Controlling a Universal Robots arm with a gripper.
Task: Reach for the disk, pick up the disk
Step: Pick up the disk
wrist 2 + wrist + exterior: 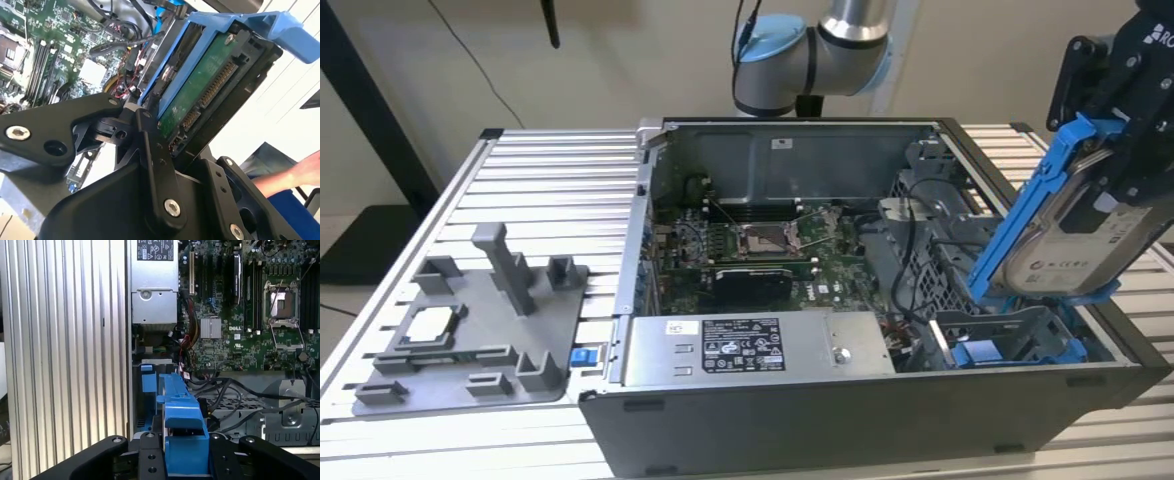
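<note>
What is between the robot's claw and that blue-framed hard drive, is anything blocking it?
Nothing visible is in the way. The gripper is already shut on the disk, holding it tilted above the open computer case at the exterior view's right. In the second wrist view the disk sits directly between the black fingers.

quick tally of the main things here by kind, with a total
Disk: 1, shut in the tool, tilted above the case
Computer case: 1
Power supply: 1
Grey fixture tray: 1
Robot arm: 1
Total: 5
</note>
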